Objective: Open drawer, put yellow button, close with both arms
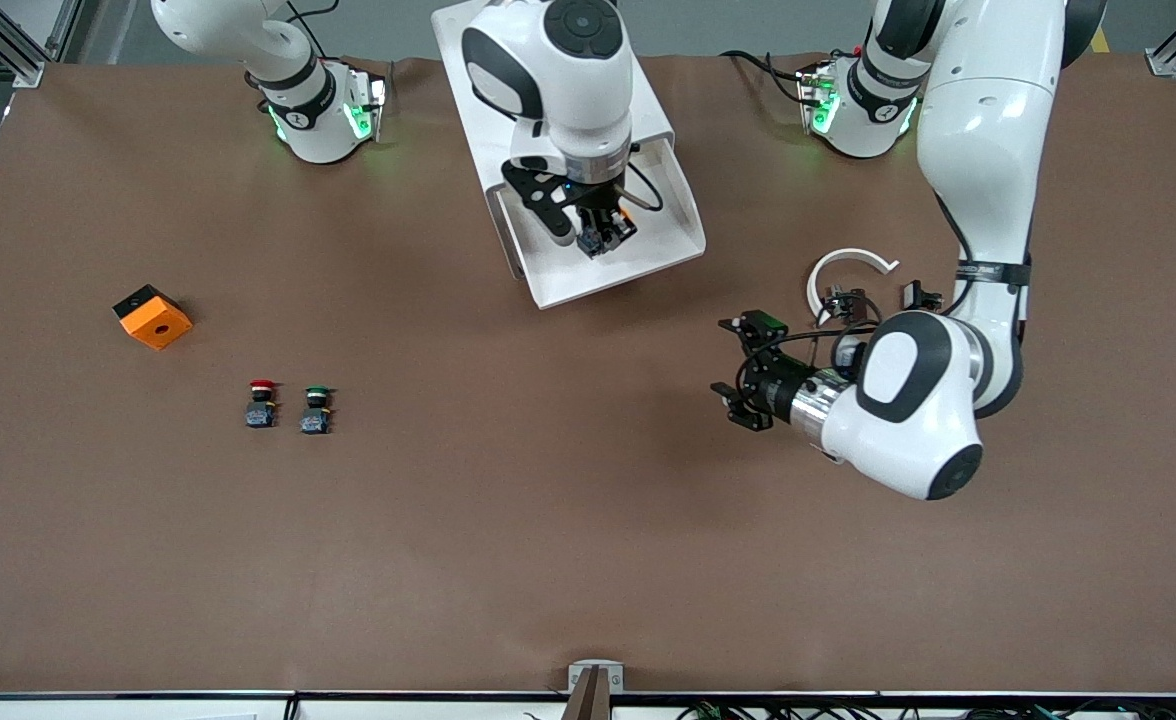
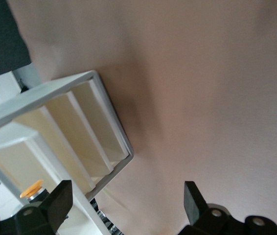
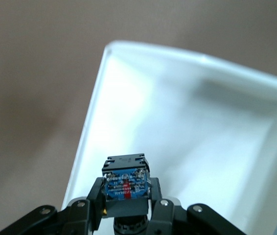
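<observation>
The white cabinet (image 1: 468, 70) stands between the arms' bases. Its top drawer (image 1: 673, 245) is pulled out toward the front camera. My right gripper (image 1: 603, 240) hangs over the open drawer, shut on the yellow button (image 1: 610, 232). In the right wrist view the button's black and blue body (image 3: 125, 182) sits between the fingers, with the white drawer floor (image 3: 187, 132) below. My left gripper (image 1: 731, 365) is open and empty over bare table, beside the drawer toward the left arm's end. The left wrist view shows the cabinet's cream fronts (image 2: 80, 127) and the orange cap (image 2: 32, 188).
A red-capped button (image 1: 262, 403) and a green-capped button (image 1: 316, 409) stand side by side toward the right arm's end. An orange block (image 1: 152, 316) lies near them. A white arc piece (image 1: 848, 265) and small black parts (image 1: 920, 295) lie near the left arm.
</observation>
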